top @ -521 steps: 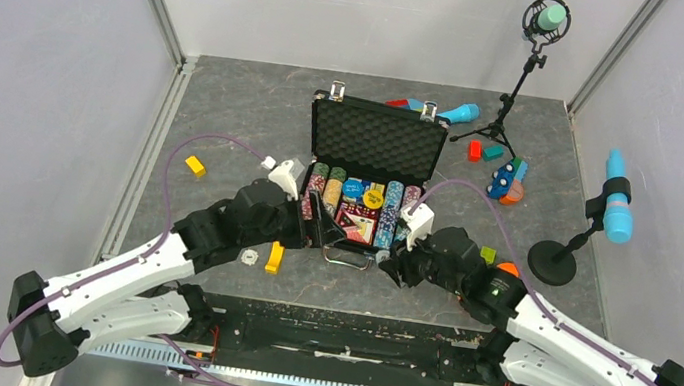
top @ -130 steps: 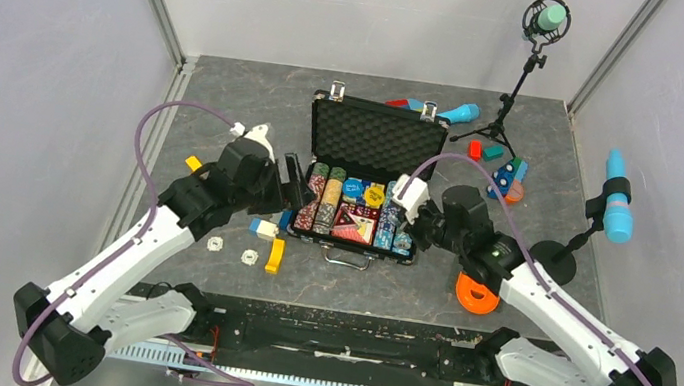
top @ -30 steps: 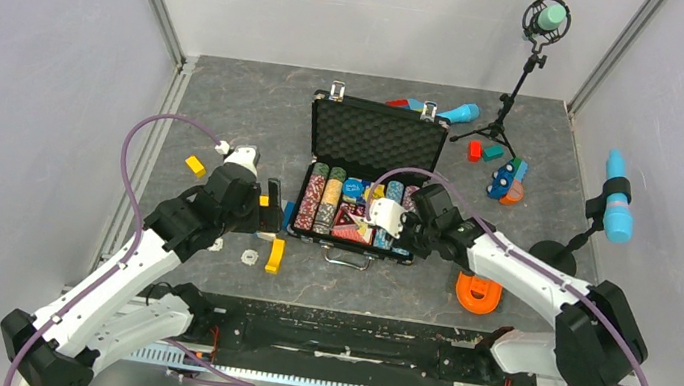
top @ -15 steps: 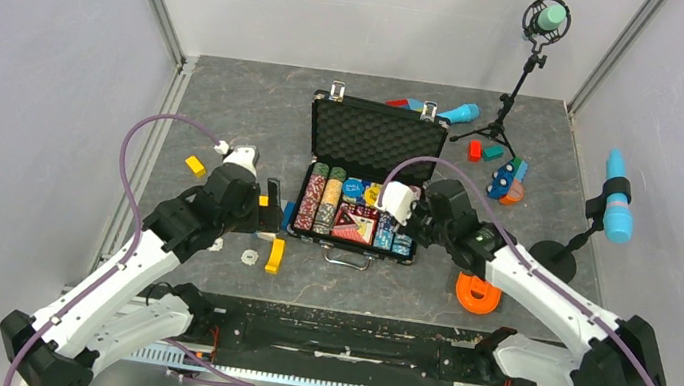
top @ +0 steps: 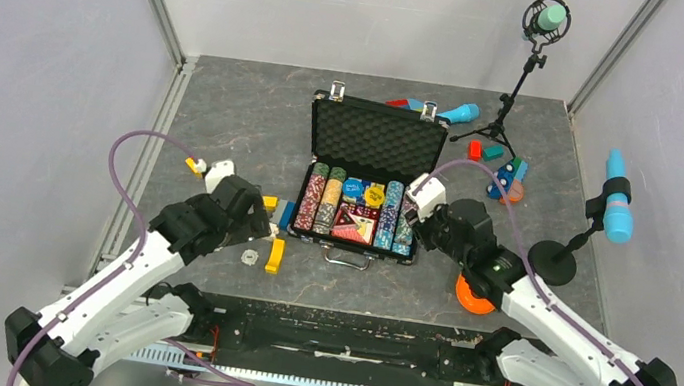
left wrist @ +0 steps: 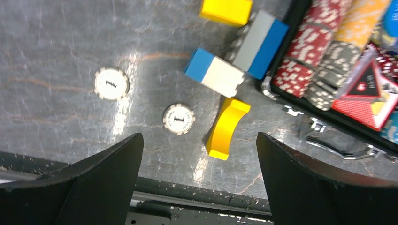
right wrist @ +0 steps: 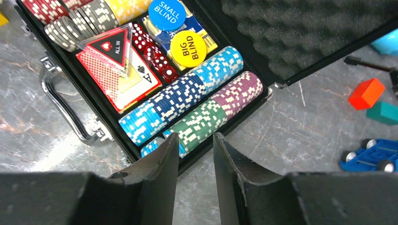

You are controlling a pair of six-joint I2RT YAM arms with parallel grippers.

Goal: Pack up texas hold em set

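Observation:
The texas hold em set's black case [top: 376, 139] lies open at mid-table, its foam lid [right wrist: 300, 28] back. Rows of chips [right wrist: 187, 101], cards [right wrist: 117, 77], red dice and the round blind buttons [right wrist: 187, 48] fill its tray. Two white chips [left wrist: 111, 83] [left wrist: 179, 118] lie on the floor left of the case. My left gripper [left wrist: 199, 140] hangs wide open above the floor near them, holding nothing. At the case's front right corner, my right gripper [right wrist: 195, 138] hovers with its jaws a narrow gap apart and nothing between them.
A curved yellow block [left wrist: 227, 127], a blue-white block [left wrist: 215, 71] and a grey-blue block [left wrist: 259, 44] lie by the case's left side. An orange ring [top: 477, 295] sits at the front right. Microphone stands [top: 550, 263] [top: 499, 124], a red block [right wrist: 366, 93] and a blue toy car [right wrist: 371, 157] are on the right.
My right gripper has drawn back from over the cards to the case's right front corner, and its jaws have closed a little. The left arm has moved out to the left.

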